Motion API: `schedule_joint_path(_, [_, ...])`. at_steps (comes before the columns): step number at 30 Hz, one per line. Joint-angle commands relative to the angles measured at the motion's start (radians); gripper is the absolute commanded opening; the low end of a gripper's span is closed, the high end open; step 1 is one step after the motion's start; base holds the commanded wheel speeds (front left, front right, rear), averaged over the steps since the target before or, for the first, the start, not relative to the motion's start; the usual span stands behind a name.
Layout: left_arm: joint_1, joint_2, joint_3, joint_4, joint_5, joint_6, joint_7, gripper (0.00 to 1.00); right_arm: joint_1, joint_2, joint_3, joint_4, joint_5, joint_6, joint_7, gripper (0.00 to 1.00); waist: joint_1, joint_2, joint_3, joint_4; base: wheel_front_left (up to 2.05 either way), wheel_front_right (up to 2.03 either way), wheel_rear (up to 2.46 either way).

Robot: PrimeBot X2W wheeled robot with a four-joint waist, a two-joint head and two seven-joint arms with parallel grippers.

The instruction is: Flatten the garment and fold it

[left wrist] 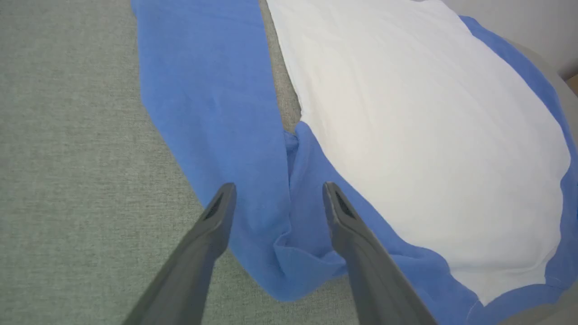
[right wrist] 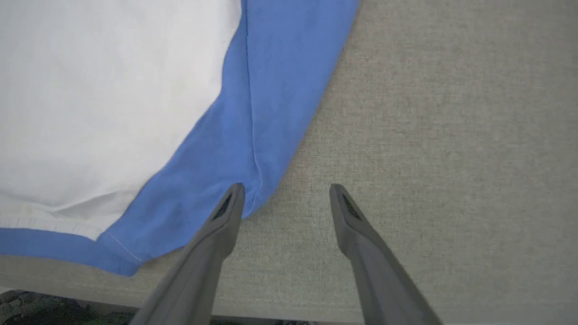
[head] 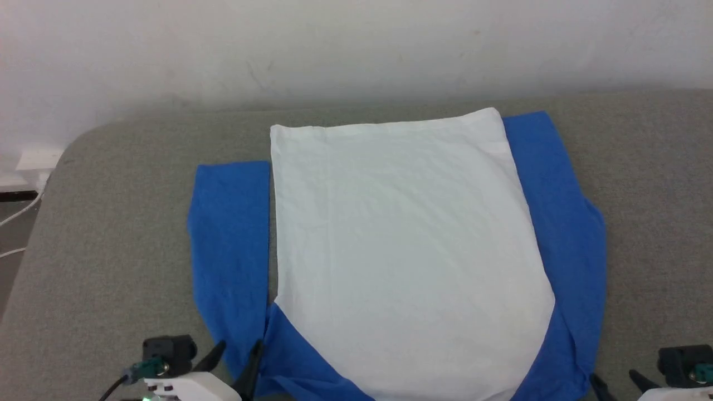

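T-shirt (head: 406,250) lies flat mid-frame on grey bench (head: 111,223), blue sleeves alongside. Flattening looks done, folding not started. Left gripper (head: 239,345) lower left, right gripper (head: 613,377) lower right: jaws spread, holding nothing.

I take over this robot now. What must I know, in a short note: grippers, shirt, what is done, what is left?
Left gripper: open, empty, above the blue cloth at the shirt's near left corner.
Right gripper: open, empty, beside the blue edge at the near right corner.
Shirt: spread on the grey surface, sleeves alongside the white body.
Done: flattening, mostly; a small bunch lies by the left gripper.
To do: the folding; no fold is visible.
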Motion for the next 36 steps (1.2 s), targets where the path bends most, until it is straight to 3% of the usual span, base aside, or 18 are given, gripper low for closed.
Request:
schedule_joint_path(1, [0.010,0.009,0.021,-0.017,0.001,0.014,-0.026,1.00,0.007,0.018,-0.020,-0.024,-0.014,-0.002,-0.032,1.00,0.0000,0.0000,-0.006,-0.001,0.00,0.00,0.00])
schedule_joint_path(8, [-0.053,0.011,0.115,-0.003,0.083,0.057,-0.216,1.00,-0.082,0.104,-0.049,-0.077,-0.036,-0.002,-0.270,1.00,0.0000,0.0000,0.018,-0.015,0.00,0.00,0.00])
schedule_joint_path(15, [-0.270,-0.002,0.103,0.121,0.178,-0.012,-0.253,1.00,-0.203,0.129,-0.005,-0.050,-0.079,-0.002,-0.449,1.00,0.0000,0.0000,0.116,-0.032,0.00,0.00,0.00])
schedule_joint_path(22, [-0.544,-0.027,0.046,0.299,0.241,-0.107,-0.176,1.00,-0.297,0.135,0.040,-0.032,-0.092,-0.002,-0.493,1.00,0.0000,0.0000,0.243,-0.065,0.00,0.00,0.00])
schedule_joint_path(27, [-0.674,-0.052,0.026,0.434,0.225,-0.162,-0.075,1.00,-0.339,0.131,0.063,-0.026,-0.100,-0.002,-0.488,1.00,0.0000,0.0000,0.309,-0.104,0.00,0.00,0.00])
schedule_joint_path(36, [-0.785,-0.053,0.014,0.601,0.181,-0.191,0.119,1.00,-0.373,0.132,0.084,-0.043,-0.092,-0.002,-0.486,1.00,0.0000,0.0000,0.369,-0.159,0.00,0.00,0.00])
